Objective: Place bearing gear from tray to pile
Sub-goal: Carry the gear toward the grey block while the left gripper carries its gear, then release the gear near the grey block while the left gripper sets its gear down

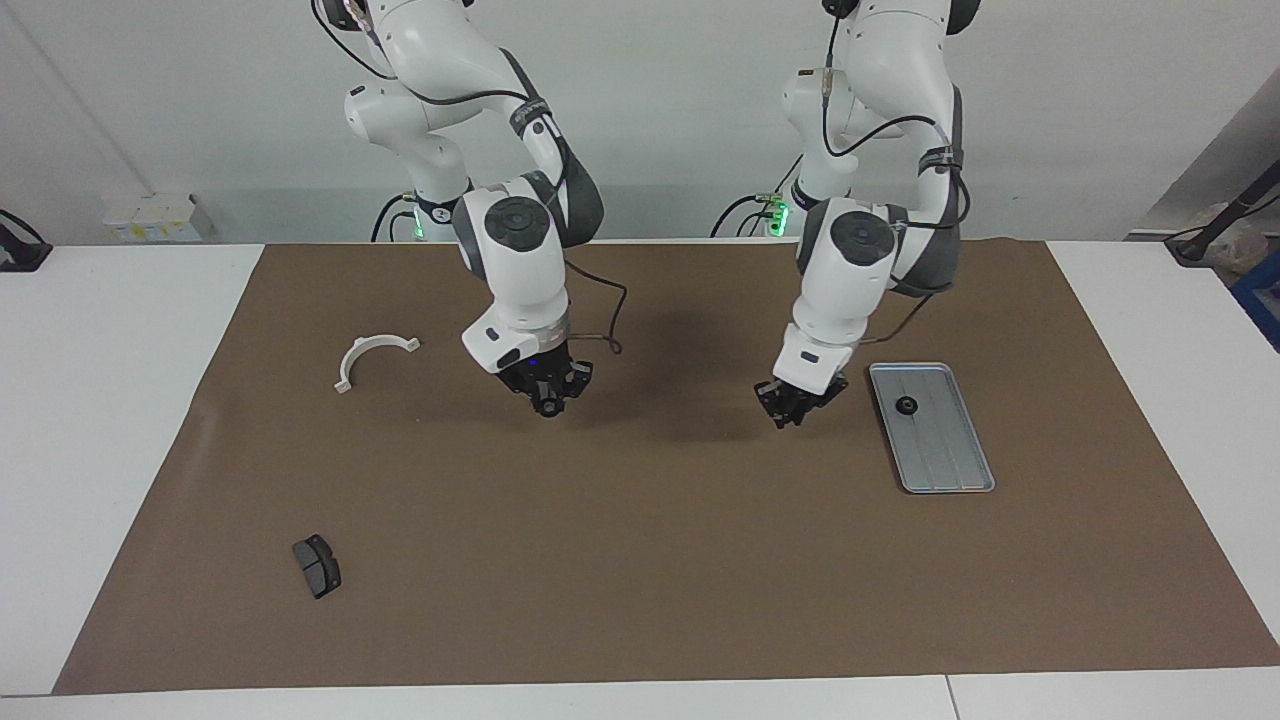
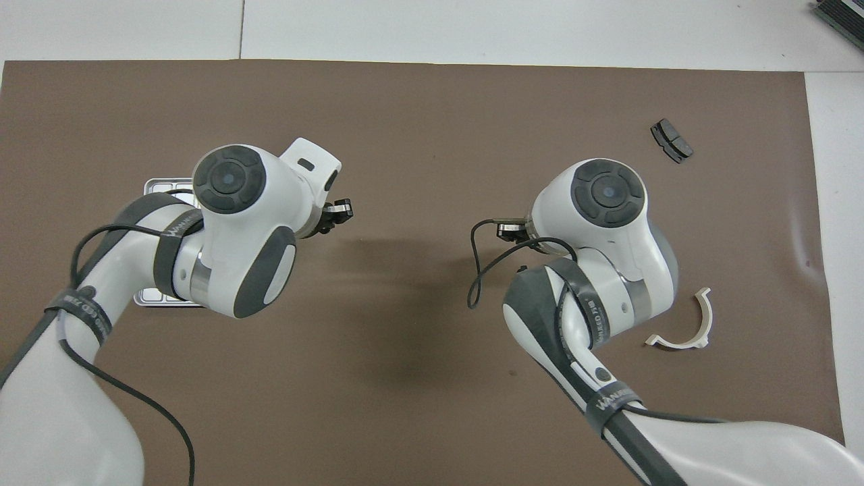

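A small black bearing gear (image 1: 906,405) lies on the silver-grey tray (image 1: 950,450), at the end nearer the robots. My left gripper (image 1: 790,412) hangs shut over the bare mat beside the tray, toward the table's middle; its fingertips (image 2: 337,212) hold a small part between them. My right gripper (image 1: 546,402) hangs low over the mat beside the white bracket (image 1: 372,355), shut on another small black bearing gear (image 1: 547,408). The pile's parts are spread out: the bracket (image 2: 688,324) and a dark brake pad (image 1: 317,565). In the overhead view the left arm hides the gear on the tray.
A brown mat (image 1: 640,560) covers the table, with white table top around it. The brake pad (image 2: 671,140) lies farthest from the robots at the right arm's end. In the overhead view both wrists cover much of the mat's middle and most of the tray (image 2: 158,183).
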You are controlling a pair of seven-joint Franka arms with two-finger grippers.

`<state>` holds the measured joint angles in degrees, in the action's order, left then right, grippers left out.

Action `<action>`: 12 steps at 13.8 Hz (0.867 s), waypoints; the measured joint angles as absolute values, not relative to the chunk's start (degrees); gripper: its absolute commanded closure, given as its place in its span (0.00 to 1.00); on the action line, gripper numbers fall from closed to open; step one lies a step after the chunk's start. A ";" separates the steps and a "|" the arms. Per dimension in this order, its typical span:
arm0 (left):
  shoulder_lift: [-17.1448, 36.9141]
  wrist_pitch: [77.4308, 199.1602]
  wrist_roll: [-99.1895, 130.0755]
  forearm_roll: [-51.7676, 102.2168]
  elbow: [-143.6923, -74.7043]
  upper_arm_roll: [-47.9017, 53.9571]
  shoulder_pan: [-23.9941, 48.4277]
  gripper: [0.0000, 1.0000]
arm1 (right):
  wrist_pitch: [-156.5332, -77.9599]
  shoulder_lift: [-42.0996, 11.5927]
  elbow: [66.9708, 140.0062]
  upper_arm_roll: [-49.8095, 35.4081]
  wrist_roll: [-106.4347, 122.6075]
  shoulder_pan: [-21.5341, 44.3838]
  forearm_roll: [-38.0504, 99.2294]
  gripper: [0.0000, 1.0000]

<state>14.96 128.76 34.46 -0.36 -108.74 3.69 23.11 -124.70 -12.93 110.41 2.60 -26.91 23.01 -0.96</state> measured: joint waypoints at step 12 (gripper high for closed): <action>14.80 133.90 39.64 -0.36 -112.54 2.23 30.55 0.34 | -135.41 -9.86 124.59 2.65 5.21 -0.82 -0.92 0.89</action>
